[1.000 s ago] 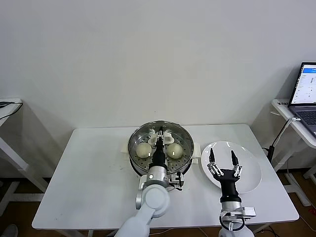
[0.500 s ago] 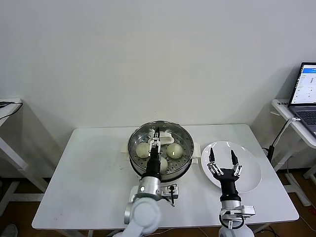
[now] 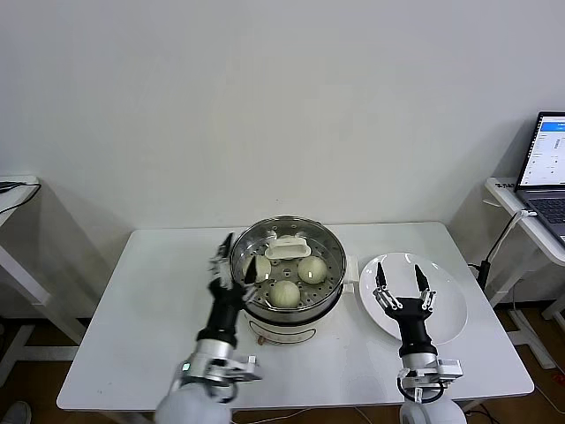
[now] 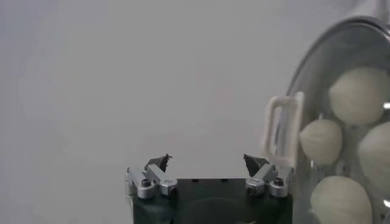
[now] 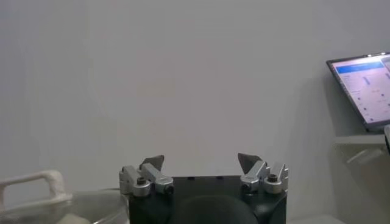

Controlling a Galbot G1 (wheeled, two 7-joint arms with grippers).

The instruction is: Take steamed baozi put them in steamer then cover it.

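While the round, shiny stainless-steel steamer sits on its cream-white base in the middle of the white table, the left gripper is raised just outside the pot's rim, on the robot's left of it, with its dark-tipped fingers spread wide and nothing between them. Just beyond those fingertips, inside the pot, lie the cream-white round steamed baozi on the perforated tray; three show clearly from the head camera, and the left wrist view catches four pale rounds behind a shiny rim, though I can't be sure from there whether glass lies over them. A white loop handle rests across the far side of the steamer, to the right of the left gripper's tips.

The right gripper hangs over the flat white round plate, well to the right of the steamer, its fingers likewise splayed apart and holding nothing. Off to the right of it, an open laptop stands on a side table.
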